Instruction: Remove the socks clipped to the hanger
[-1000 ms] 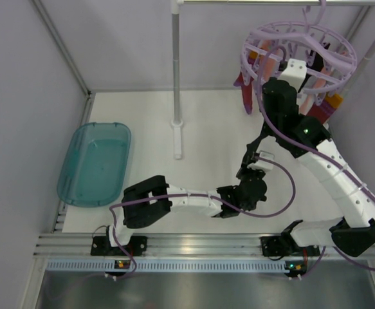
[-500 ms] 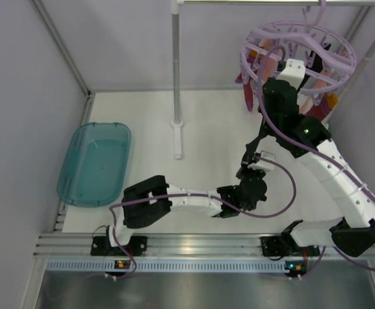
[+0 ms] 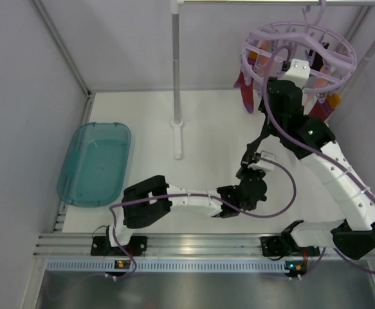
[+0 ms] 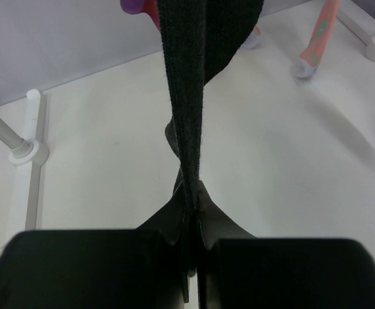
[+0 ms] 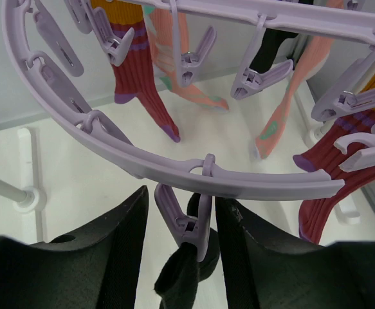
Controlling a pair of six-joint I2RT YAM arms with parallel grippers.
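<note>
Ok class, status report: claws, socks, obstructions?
Left claw shut on black sock. Right claw open, straddling its peg. Black sock clipped on hanger; nothing blocking.

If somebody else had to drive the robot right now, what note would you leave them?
Left gripper: shut on the hanging black sock, low down.
Right gripper: open, jaws on either side of a lilac peg on the hanger; the peg clips a black sock, seemingly the same one.
Other socks: red sock and salmon sock hang clipped to the hanger.
Done: no sock seen off the hanger.
Left: squeeze that peg, pull the black sock free, then do the rest.
</note>
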